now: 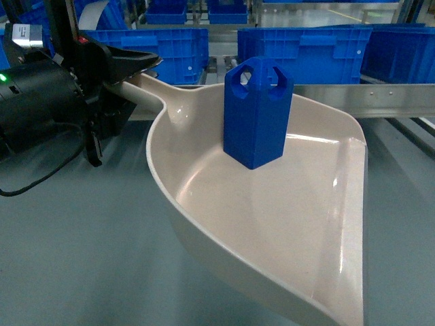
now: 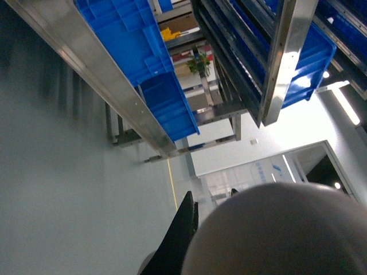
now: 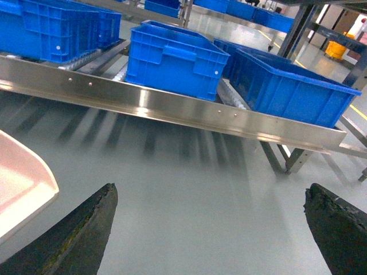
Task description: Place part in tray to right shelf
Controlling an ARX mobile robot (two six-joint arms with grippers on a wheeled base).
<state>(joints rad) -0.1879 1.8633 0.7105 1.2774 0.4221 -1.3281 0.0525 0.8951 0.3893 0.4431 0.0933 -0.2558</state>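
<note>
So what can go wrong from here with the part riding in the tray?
1. The part stands upright and unsecured in the tray; a tilt could tip it or slide it toward the open lip.
2. The left gripper holds the tray only by its handle, so it may sag or twist.
3. The lip could strike the shelf's front rail.

The tray [image 1: 272, 224] is made of smooth cream plastic, glossy enough that light streaks are reflected. The part [image 1: 257, 112] is moulded in blue plastic with a duller sheen. The right shelf [image 3: 172, 106] is seen as brushed stainless steel (quite shiny). The crates [image 3: 178, 60] are ribbed blue plastic. The floor [image 3: 200, 195] looks slightly shiny grey.
</note>
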